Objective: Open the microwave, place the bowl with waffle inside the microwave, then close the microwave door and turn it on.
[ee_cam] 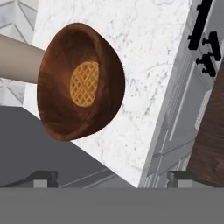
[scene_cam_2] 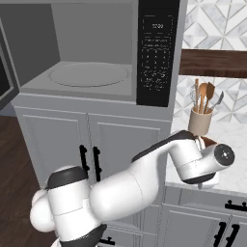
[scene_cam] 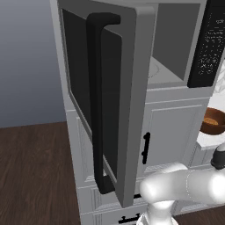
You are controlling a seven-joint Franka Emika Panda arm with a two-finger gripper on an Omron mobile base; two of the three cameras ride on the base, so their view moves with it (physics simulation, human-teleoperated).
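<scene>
A: While the microwave door (scene_cam: pixel 110 101) stands swung wide, filling the centre of the left base view, what lies behind it?

B: The microwave (scene_cam_2: pixel 96 53) occupies the upper left of the right base view, its cavity exposed with a round turntable (scene_cam_2: pixel 89 75) on the floor and a black keypad strip (scene_cam_2: pixel 157 50) at its right edge. The door's long black bar handle (scene_cam: pixel 99 105) runs vertically down the middle of the left base view.

A: And below the appliance?

B: Grey cabinets (scene_cam_2: pixel 91 144) with short black handles fill the lower half of both base views. The white arm (scene_cam_2: pixel 144 178) crosses the lower part of the right base view toward the marble counter (ee_cam: pixel 144 65) at right.

A: Where is the bowl?

B: The bowl (ee_cam: pixel 78 81) sits on the counter, left of centre in the hand view and at the right edge of the left base view. The waffle (ee_cam: pixel 84 84) lies inside it. A beige utensil jar (scene_cam_2: pixel 200 120) holding wooden tools stands on the counter at the right of the right base view.

A: And the gripper?

B: The gripper (ee_cam: pixel 111 177) shows at the bottom of the hand view; its two fingertips (ee_cam: pixel 41 177) stand far apart, holding nothing, clear of the bowl.
</scene>
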